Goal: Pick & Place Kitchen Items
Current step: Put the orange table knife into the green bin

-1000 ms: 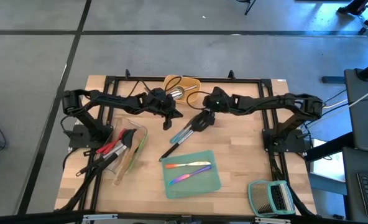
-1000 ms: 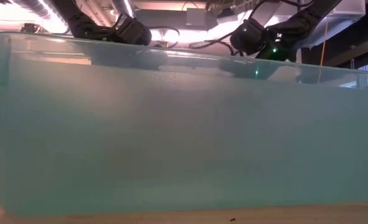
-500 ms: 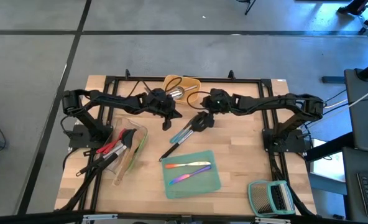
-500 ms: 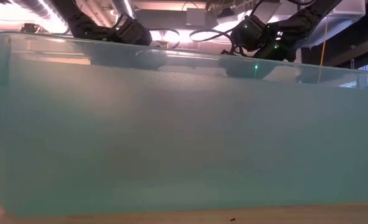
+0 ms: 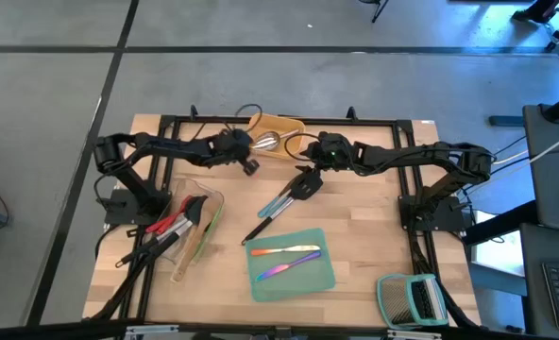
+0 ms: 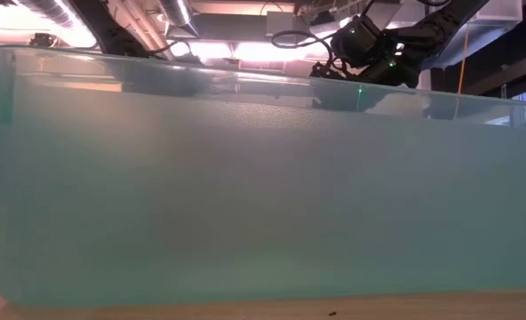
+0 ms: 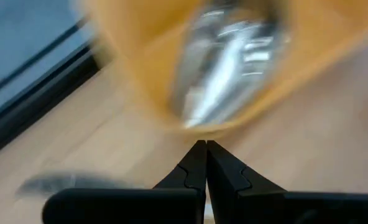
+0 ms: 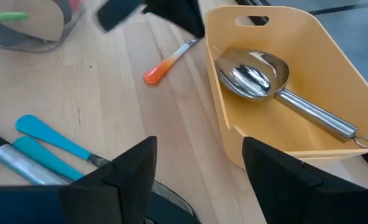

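Steel scoop (image 8: 265, 78): lodged in yellow tray (image 8: 333, 68), far bench. Left claw (image 5: 249, 166) shut on an orange-handled utensil, beside the tray. Right claw (image 5: 303, 182) open above blue-handled tools (image 5: 278, 200); next move probably descent and grasp.

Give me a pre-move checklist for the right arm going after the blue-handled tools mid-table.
1. Right gripper open: ok, its fingers stand wide apart in the right wrist view.
2. Right gripper empty: ok, nothing shows between the fingers.
3. Blue-handled tools reachable: ok, they lie loose on the wooden table, just past the right gripper.
4. Left gripper out of the way: ok, it is shut on an orange-handled utensil beside the yellow tray, apart from the blue tools.
5. Steel scoop settled: ok, it lies inside the yellow tray.
6. Height of the right gripper above the table: ok, well clear of it, though the teal tray blocks the low view.
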Controlling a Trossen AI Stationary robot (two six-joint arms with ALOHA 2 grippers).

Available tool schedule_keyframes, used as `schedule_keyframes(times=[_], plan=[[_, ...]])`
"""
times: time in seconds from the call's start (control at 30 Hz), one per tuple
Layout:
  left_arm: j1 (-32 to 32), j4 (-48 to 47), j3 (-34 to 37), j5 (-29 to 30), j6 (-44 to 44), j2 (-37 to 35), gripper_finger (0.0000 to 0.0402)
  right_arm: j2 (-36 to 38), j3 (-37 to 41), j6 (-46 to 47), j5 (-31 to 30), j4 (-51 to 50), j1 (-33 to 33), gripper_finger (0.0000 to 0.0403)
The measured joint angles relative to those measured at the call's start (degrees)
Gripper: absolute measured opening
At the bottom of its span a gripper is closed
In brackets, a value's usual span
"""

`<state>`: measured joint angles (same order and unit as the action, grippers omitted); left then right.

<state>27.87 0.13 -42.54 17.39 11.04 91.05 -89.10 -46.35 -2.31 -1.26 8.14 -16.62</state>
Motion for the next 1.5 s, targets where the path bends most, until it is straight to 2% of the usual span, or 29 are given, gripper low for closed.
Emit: schedule_keyframes(times=[0.17,0.47,0.63,0.83,1.0,1.17,1.3,1.5], plan=[[5.0,-1.4,0.0,0.5,5.5,0.0,0.0001,0.0,0.0,0.0,0.0,0.1,0.3,0.024],[10.2,-6.4,0.0,-1.2,6.6,0.3,0.0001,0.0,0.0,0.0,0.0,0.5,1.8,0.024],[10.1,-6.7,0.0,-0.9,6.8,2.9,0.0001,0.0,0.0,0.0,0.0,0.9,2.5,0.024],[10.1,-3.6,-0.4,-4.2,6.3,6.9,0.0001,0.0,0.0,0.0,-0.1,1.4,2.5,0.024],[9.1,-4.4,-0.5,-4.4,7.0,7.9,0.0001,0.0,0.0,0.0,-0.1,1.5,2.5,0.024],[7.3,-6.3,-0.4,-10.9,10.5,6.8,0.0001,0.0,0.0,0.0,-0.1,1.5,2.5,0.024],[5.3,-6.5,-0.3,-12.2,12.7,5.8,0.0001,0.0,0.0,0.5,-0.4,1.6,2.5,0.024],[3.7,-5.3,-0.2,-11.1,18.8,5.4,0.0001,-0.6,0.0,3.9,-8.0,2.5,3.8,0.024]])
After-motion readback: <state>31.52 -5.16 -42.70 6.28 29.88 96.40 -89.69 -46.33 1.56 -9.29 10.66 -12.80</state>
